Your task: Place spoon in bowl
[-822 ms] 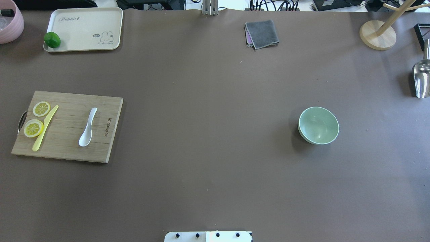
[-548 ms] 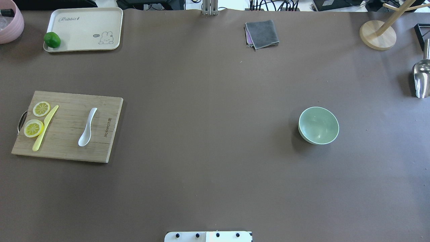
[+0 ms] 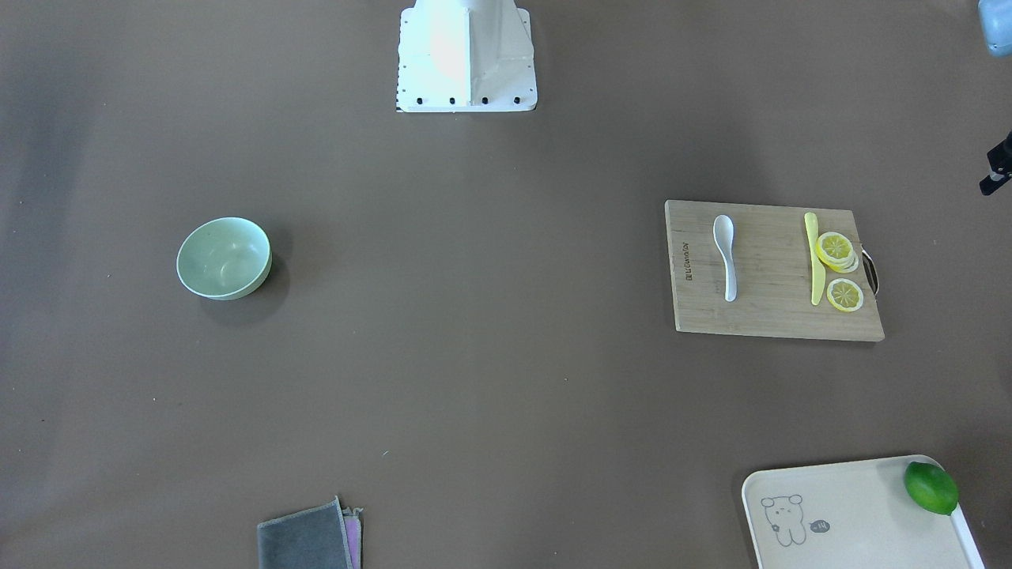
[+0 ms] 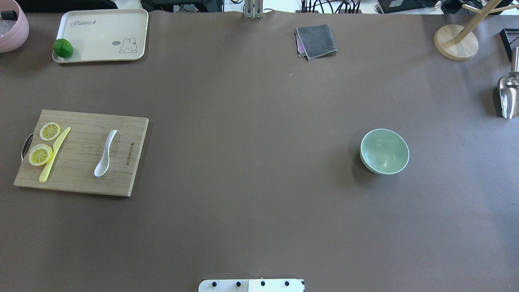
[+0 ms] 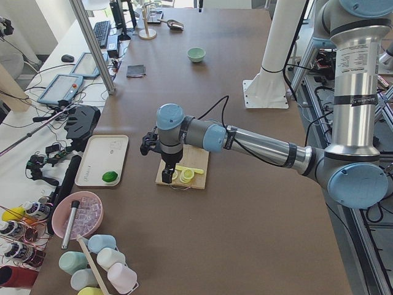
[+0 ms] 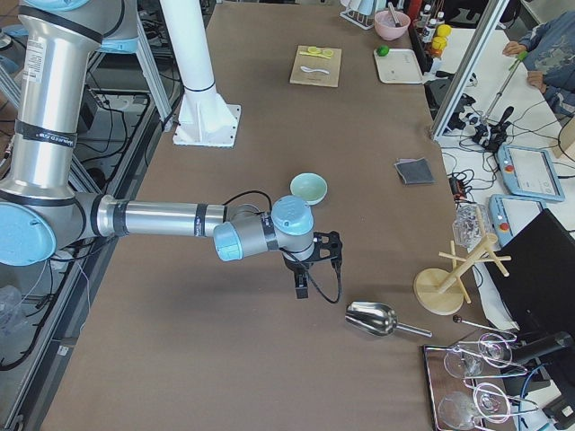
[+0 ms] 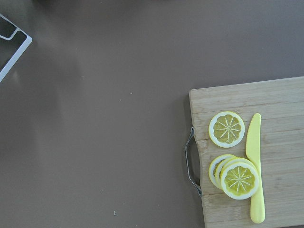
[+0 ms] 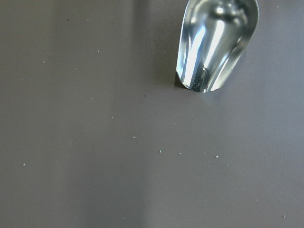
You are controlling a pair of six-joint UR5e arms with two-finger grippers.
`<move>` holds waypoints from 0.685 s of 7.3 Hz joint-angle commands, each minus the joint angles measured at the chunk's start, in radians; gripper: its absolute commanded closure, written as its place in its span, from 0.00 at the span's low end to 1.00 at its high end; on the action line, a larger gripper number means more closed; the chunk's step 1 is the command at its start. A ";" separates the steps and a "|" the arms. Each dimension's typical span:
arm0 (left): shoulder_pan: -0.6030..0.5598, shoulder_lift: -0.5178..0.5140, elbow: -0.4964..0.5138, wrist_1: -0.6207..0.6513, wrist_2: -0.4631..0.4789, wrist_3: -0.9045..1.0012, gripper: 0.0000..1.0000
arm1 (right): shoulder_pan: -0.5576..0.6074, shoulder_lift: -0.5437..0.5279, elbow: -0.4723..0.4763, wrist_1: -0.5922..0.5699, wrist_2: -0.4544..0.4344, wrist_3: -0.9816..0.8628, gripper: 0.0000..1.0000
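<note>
The white spoon (image 4: 104,155) lies on the wooden cutting board (image 4: 81,162) at the table's left, scoop toward the robot; it also shows in the front view (image 3: 726,257). The mint-green bowl (image 4: 384,151) stands empty at the right (image 3: 224,257). My left gripper (image 5: 166,178) hangs over the board's handle end, beside the lemon slices; I cannot tell if it is open. My right gripper (image 6: 301,289) hangs over bare table between the bowl (image 6: 308,188) and a metal scoop; I cannot tell its state. Neither wrist view shows fingers.
A yellow knife (image 4: 54,155) and lemon slices (image 4: 50,131) share the board. A cream tray (image 4: 105,28) with a lime (image 4: 63,48) sits far left. A grey cloth (image 4: 316,40), wooden stand (image 4: 456,41) and metal scoop (image 4: 509,95) lie at the far side and right.
The spoon looks much the same on the board as 0.8 s ago. Nothing else has moved but my grippers.
</note>
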 commanded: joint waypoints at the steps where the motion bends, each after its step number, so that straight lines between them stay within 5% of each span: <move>1: -0.001 -0.004 -0.018 -0.033 0.009 -0.003 0.02 | -0.009 0.044 -0.004 -0.002 -0.006 -0.003 0.00; 5: -0.001 0.005 0.013 -0.166 0.000 -0.007 0.02 | -0.049 0.051 0.026 0.052 0.022 0.016 0.00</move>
